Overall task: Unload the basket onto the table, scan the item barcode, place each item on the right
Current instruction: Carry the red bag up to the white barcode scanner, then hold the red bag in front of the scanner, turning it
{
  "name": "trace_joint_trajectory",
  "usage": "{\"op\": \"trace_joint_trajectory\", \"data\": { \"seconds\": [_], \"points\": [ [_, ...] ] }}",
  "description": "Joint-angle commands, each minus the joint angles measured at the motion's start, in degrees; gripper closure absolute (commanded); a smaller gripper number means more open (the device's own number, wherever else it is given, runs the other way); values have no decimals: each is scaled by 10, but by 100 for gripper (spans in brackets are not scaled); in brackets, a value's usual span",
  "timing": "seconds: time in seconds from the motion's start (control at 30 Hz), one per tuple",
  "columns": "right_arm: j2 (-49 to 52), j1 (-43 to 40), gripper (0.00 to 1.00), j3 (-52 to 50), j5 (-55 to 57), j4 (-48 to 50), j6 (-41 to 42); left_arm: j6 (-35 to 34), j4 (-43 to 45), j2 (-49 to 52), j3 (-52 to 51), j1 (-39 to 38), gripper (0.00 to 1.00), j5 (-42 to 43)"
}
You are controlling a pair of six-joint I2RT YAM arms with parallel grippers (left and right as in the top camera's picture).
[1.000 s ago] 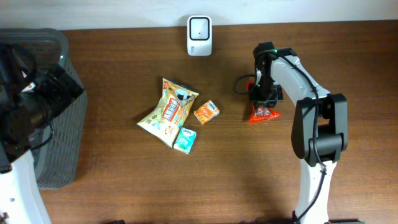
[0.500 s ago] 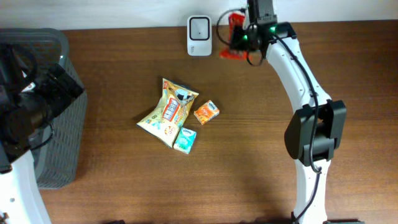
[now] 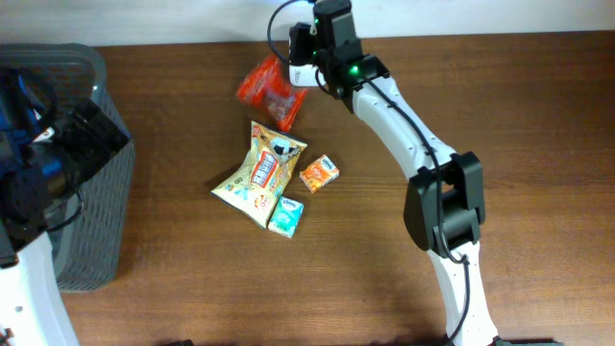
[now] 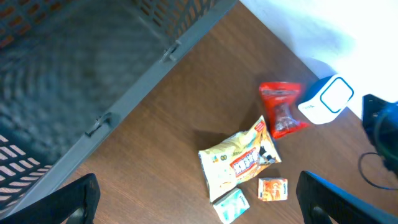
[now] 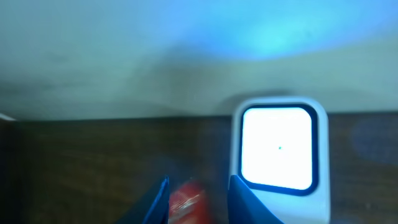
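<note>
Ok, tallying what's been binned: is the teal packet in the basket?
No, the teal packet lies on the table beside the yellow bag.

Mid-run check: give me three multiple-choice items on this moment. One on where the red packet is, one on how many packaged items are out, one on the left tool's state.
1. Where at the brown wooden table is the crinkly red plastic packet?
A. at the near edge
B. close beside the white box-shaped scanner
C. in the middle of the right half

2. How many packaged items are out?
A. two
B. six
C. four

3. How do the left tool jaws stand?
A. wide open, empty
B. shut on the red packet
C. shut on nothing

Answers:
1 B: the overhead view shows it next to the scanner at the far edge.
2 C: the red packet, a cream-yellow snack bag, a small orange box and a small teal packet.
3 A: the left wrist view shows its fingers far apart with nothing between.
</note>
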Motion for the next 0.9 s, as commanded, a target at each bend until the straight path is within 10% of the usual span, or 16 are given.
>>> {"op": "trace_joint_trajectory", "data": {
  "seconds": [0.0, 0.33, 0.5, 0.87],
  "points": [
    [13, -8, 68, 8, 34, -9, 2, -5, 1, -1, 0, 2, 1, 2],
    [10, 31, 54, 24, -29, -70, -127, -5, 1, -1, 0, 2, 1, 2],
    [57, 66, 15, 24, -26, -50, -162, -5, 1, -1, 0, 2, 1, 2],
    [85, 78, 1, 24, -21, -153, -309, -5, 1, -1, 0, 2, 1, 2]
  ]
}}
